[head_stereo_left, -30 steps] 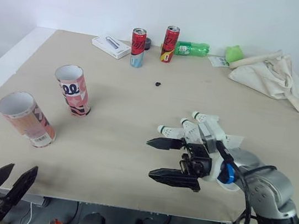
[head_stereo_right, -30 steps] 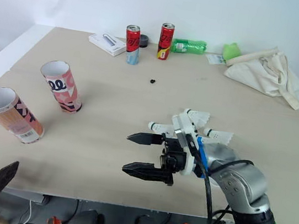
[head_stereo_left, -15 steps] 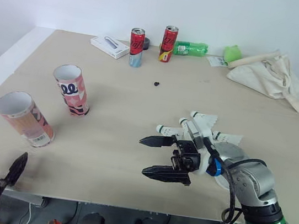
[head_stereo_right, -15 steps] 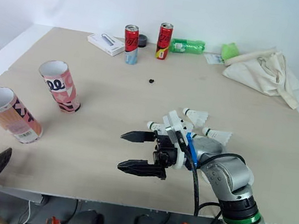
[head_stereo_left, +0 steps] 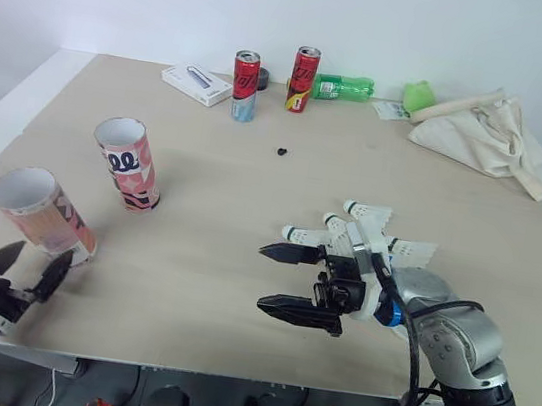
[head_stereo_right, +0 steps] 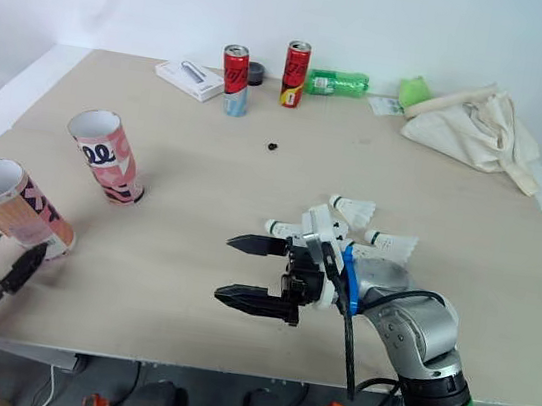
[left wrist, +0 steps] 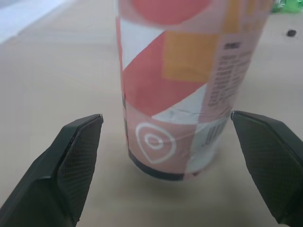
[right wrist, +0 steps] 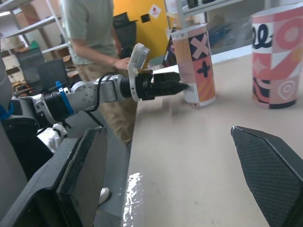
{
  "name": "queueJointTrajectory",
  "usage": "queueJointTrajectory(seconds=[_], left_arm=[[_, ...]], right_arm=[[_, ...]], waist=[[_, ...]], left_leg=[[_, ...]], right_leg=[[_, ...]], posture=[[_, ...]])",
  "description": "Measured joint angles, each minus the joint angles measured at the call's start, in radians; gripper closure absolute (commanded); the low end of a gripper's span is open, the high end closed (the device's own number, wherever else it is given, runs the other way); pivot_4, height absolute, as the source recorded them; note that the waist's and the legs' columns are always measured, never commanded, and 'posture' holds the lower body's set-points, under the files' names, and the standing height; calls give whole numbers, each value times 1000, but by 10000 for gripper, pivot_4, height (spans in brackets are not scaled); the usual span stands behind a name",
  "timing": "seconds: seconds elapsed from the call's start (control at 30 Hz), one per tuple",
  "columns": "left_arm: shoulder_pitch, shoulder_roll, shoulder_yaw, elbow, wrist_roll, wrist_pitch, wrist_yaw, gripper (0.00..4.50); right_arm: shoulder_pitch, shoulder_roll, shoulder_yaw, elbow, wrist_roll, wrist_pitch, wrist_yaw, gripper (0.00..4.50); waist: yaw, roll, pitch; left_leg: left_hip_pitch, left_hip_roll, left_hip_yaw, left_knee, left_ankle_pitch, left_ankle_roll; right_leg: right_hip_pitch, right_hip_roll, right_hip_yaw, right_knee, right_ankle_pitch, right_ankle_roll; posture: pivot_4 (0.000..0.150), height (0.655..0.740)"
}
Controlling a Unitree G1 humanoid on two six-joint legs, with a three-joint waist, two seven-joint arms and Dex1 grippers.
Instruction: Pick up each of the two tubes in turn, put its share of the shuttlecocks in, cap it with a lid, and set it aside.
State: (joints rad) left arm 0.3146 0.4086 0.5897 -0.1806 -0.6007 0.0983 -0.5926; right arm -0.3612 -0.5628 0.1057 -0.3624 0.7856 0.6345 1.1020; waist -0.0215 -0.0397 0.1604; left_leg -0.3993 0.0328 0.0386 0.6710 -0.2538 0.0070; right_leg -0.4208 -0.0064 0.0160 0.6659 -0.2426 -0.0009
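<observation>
Left gripper (head_stereo_left: 36, 264) gapes before the near tube (head_stereo_left: 39, 215); an off-centre squeeze may topple it; right gripper (head_stereo_left: 262, 278) hangs open, empty.

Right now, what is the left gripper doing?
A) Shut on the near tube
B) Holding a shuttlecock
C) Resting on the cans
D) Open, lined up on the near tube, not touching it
D: the left gripper sits open just in front of the near tube, and the left wrist view shows bare table between its fingers and the tube's wall on both sides.
</observation>
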Motion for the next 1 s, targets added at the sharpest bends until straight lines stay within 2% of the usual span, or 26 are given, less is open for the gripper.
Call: queueJointTrajectory(seconds=[0.47,0.67,0.73,0.77,0.83,1.0], left_arm=[[-143,35,-36,38,6,40,22,175],[-151,38,-36,43,12,40,28,175],[-151,38,-36,43,12,40,32,5156],[-151,38,-36,43,12,40,32,5156],[-151,38,-37,43,12,41,33,8747],[-155,38,-39,45,16,42,39,8747]], right_arm=[[22,-1,-10,-27,8,1,-40,0],[32,-2,-10,-35,13,2,-53,0],[32,-2,-10,-37,13,2,-55,0],[32,-2,-10,-37,13,2,-55,0],[32,-2,-10,-37,14,3,-57,0],[32,-7,-10,-37,15,12,-59,0]], waist=[[1,0,0],[0,0,0],[0,0,0],[0,0,0],[0,0,0],[0,0,0]], left_leg=[[0,0,0,0,0,0],[0,-1,0,0,0,0],[0,-1,0,0,0,0],[0,-1,0,0,0,0],[0,0,0,0,0,0],[0,-1,0,0,0,0]], right_leg=[[0,0,0,0,1,-1],[0,-1,1,0,3,-4],[0,-1,1,0,3,-4],[0,-1,1,0,3,-4],[0,-1,1,0,3,-4],[0,-1,0,0,3,-4]], posture=[[1500,7400],[1500,7400],[1500,7400],[1500,7400],[1500,7400],[1500,7400]])
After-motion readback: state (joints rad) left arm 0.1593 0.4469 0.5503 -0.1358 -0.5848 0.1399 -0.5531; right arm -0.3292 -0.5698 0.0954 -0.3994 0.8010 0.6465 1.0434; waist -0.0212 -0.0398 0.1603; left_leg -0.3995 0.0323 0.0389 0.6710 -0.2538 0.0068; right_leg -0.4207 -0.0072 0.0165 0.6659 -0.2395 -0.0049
